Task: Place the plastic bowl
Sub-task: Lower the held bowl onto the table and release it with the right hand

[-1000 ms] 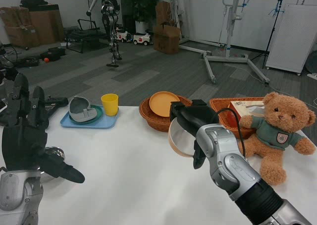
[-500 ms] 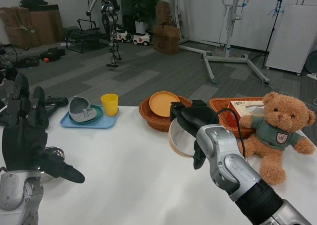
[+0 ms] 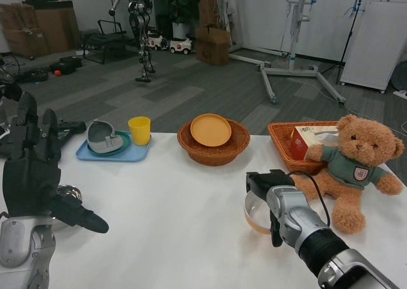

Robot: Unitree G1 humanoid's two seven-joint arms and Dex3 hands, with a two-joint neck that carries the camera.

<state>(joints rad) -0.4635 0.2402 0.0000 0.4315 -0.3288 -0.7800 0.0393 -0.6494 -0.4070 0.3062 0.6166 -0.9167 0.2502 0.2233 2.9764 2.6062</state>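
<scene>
Counter (image 3: 184, 219) of plain white fills the lower view, with a grey floor (image 3: 191, 95) behind it. The right hand (image 3: 270, 197) holds the plastic bowl (image 3: 255, 211), white inside and tan outside, low over the counter's right part, fingers wrapped over its upper edge; whether the bowl touches the surface cannot be told. The left hand (image 3: 35, 174) is raised at the left edge, fingers spread wide and holding nothing.

Along the far side stand a light blue tray (image 3: 113, 152) carrying a grey scoop-shaped dish (image 3: 103, 138) and a yellow plastic cup (image 3: 139, 130), a round brown wicker basket (image 3: 213, 144) holding an orange plate (image 3: 210, 129), and an orange rectangular wicker basket (image 3: 299, 142) with a red-and-white box (image 3: 308, 139). A brown teddy bear in a green sweater (image 3: 350, 168) sits just right of the bowl.

Beyond stand cardboard boxes (image 3: 38, 28), a humanoid robot (image 3: 141, 28), toy cars (image 3: 170, 45), a white metal frame (image 3: 292, 53) and a white board (image 3: 372, 44).
</scene>
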